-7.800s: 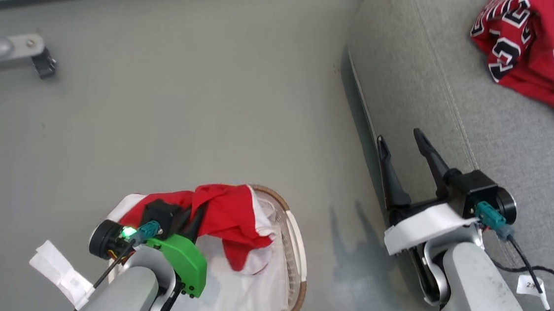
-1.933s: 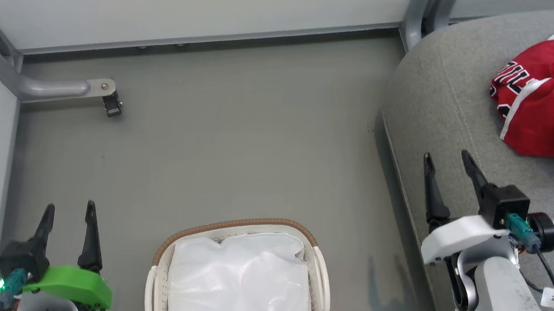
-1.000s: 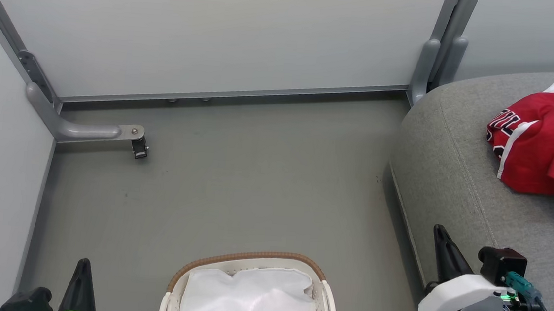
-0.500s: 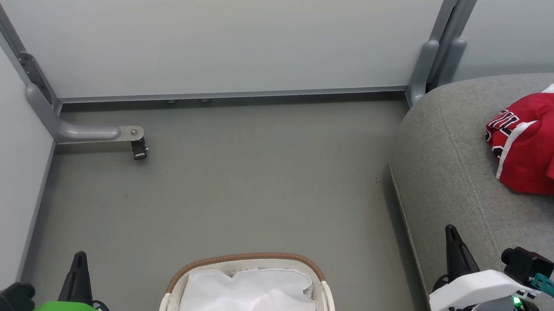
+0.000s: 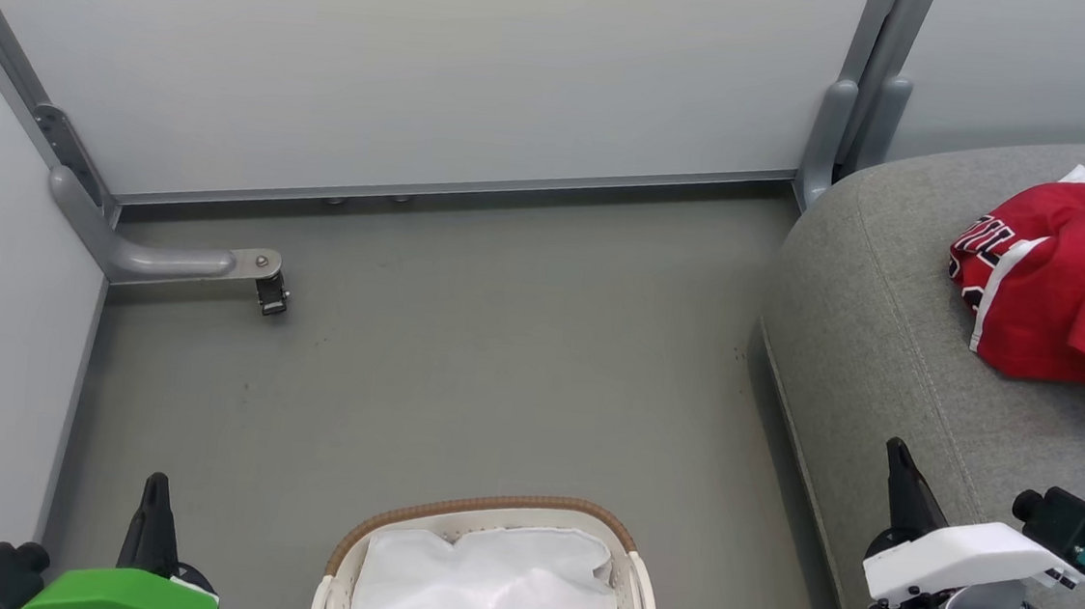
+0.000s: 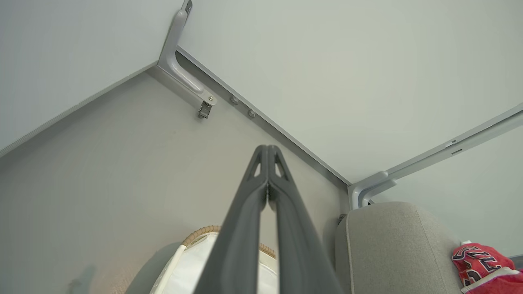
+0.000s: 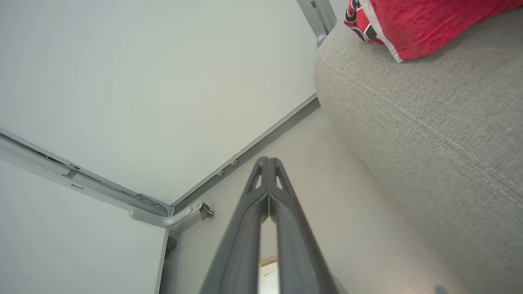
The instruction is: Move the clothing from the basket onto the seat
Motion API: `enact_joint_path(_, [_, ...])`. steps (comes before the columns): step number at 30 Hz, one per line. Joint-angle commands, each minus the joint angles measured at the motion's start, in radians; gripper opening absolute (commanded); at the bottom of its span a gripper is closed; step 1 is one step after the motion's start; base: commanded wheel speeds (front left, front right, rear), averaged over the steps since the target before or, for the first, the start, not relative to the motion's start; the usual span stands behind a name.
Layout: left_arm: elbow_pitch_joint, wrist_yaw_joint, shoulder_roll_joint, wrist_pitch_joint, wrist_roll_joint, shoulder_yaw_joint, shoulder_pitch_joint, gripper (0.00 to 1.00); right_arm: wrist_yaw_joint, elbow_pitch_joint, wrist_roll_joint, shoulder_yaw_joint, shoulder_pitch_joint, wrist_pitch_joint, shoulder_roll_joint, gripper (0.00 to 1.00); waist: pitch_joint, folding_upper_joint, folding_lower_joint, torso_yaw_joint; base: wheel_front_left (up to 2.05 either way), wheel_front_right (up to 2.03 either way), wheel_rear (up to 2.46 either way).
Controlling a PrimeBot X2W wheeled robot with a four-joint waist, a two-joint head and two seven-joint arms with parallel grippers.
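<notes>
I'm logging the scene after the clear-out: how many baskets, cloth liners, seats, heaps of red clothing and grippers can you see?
Basket: 1
White cloth liner, in the basket: 1
Seat: 1
Heap of red clothing, on the seat: 1
Grippers: 2, the left gripper and the right gripper, jaws shut and empty
Total: 6

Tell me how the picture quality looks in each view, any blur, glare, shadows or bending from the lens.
Head view: soft even light, sharp, faint shadow on the floor beside the couch, basket liner nearly blown-out white. Left wrist view: strong wide-angle perspective, left fingers loom large. Right wrist view: same looming right fingers, couch fabric softens toward the lower right corner.
</notes>
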Motion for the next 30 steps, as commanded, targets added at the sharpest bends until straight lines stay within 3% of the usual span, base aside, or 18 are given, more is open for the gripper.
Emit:
enact_joint_path(1, [-0.016,0.0,0.004,0.007,-0.037,0.004,-0.033,0.0,0.0,-0.019,0.039,-0.007,-0.004,0.01,-0.006,0.0,0.0,0.0,0.0001,0.0,0.0,0.0,0.0])
enact_joint_path(30, [-0.048,0.0,0.003,0.096,-0.366,0.006,-0.07,0.0,-0.001,-0.06,0.382,-0.044,0.01,0.098,-0.009,0.0,-0.006,0.0,0.0001,-0.003,0.0,0.0,0.0])
